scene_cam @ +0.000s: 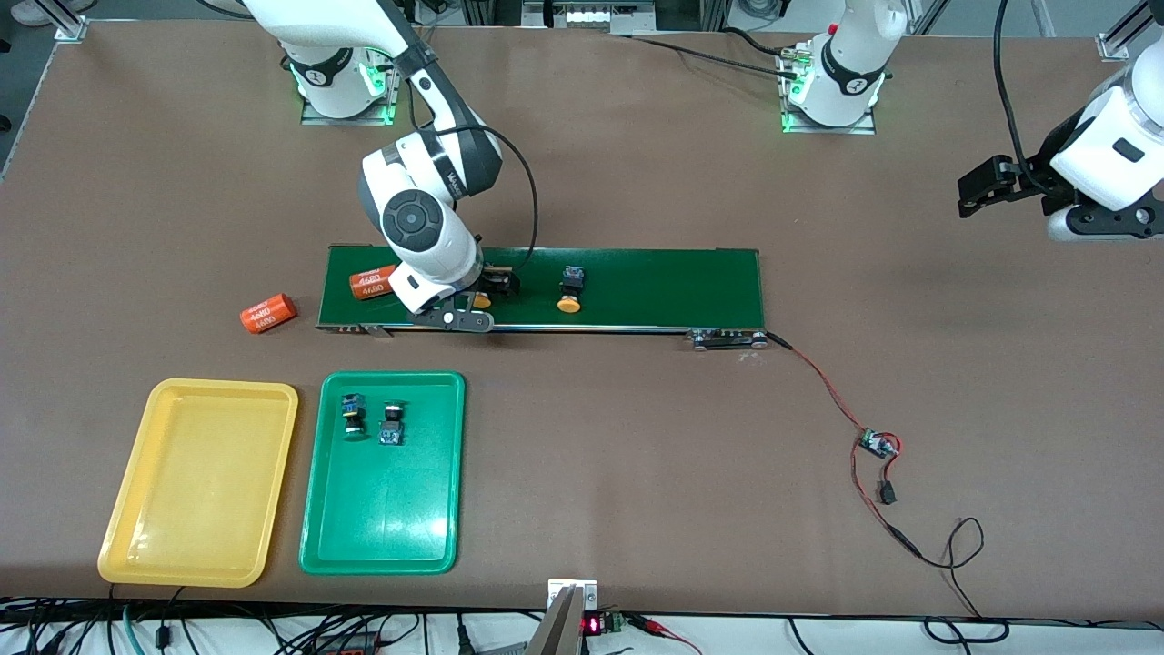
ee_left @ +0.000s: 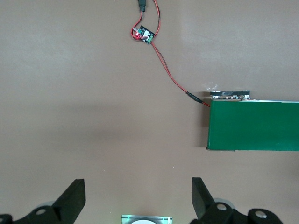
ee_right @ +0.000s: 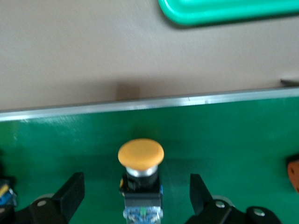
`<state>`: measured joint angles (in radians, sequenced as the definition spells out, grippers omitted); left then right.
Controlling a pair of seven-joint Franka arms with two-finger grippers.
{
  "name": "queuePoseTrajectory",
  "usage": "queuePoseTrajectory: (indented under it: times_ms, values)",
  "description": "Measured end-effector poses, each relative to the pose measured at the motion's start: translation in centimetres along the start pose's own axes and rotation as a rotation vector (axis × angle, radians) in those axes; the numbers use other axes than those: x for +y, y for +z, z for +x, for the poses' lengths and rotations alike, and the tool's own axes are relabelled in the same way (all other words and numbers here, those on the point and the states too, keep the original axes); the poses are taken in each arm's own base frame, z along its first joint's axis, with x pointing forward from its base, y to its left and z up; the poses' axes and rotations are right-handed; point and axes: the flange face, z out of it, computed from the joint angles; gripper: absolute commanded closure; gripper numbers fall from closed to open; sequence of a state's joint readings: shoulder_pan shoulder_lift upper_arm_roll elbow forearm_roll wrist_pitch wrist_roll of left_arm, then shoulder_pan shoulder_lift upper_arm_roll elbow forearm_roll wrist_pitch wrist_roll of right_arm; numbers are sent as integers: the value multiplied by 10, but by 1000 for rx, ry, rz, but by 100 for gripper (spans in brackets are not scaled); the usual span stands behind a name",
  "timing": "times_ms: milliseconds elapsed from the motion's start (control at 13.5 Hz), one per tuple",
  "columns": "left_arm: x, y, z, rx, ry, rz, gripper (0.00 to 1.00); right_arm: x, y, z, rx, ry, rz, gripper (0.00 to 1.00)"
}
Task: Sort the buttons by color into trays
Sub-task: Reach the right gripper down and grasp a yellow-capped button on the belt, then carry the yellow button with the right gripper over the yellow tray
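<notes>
My right gripper [ee_right: 135, 198] is low over the long dark-green conveyor belt [scene_cam: 655, 287], fingers [ee_right: 72, 191] spread wide w/ a yellow-orange round-capped push-button switch [ee_right: 140, 175] lying between them, pads not touching it. Cap smooth, domed, metal collar under it, black-and-blue body. Belt is matte, w/ a thin metal rail along its edge.

A 2nd yellow-orange-capped button [scene_cam: 570, 291] lies on the belt toward the left arm's end. An orange printed cylinder [scene_cam: 375, 282] sits on the belt just beside my wrist; another [scene_cam: 268, 313] lies off the belt on the brown table [scene_cam: 637, 437].

Nearer the front camera: shallow glossy green plastic tray [scene_cam: 382, 537] holding two buttons [scene_cam: 353, 414] [scene_cam: 391, 425], and beside it a yellow plastic tray [scene_cam: 195, 537].

My left gripper [ee_left: 138, 200] waits w/ fingers apart over bare table by the belt's end.
</notes>
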<state>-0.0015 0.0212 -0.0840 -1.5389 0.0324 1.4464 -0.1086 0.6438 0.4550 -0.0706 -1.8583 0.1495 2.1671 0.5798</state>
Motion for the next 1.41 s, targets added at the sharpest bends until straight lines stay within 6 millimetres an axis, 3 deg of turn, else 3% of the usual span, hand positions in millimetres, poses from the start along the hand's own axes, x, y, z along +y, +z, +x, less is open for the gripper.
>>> queuePoseTrajectory:
  times_ms: [297, 445, 668, 816, 1039, 1187, 1336, 1410]
  values:
    - [0, 0, 0, 0, 0, 0, 0, 9, 14, -8, -62, 6, -44, 28]
    - [0, 0, 0, 0, 0, 0, 0, 13, 20, -10, -72, 9, -52, 58]
    - [0, 0, 0, 0, 0, 0, 0, 15, 20, -9, -73, 13, -54, 74]
    - [0, 0, 0, 0, 0, 0, 0, 16, 18, -7, -67, 17, -51, 78]
    - [0, 0, 0, 0, 0, 0, 0, 25, -10, 19, -5, 51, -7, 79]
    - [0, 0, 0, 0, 0, 0, 0, 61, -46, 62, 59, 105, 34, 79]
    - [0, 0, 0, 0, 0, 0, 0, 125, -72, 112, 112, 144, 51, 79]
    - [0, 0, 0, 0, 1, 0, 0, 162, -73, 134, 124, 150, 43, 79]
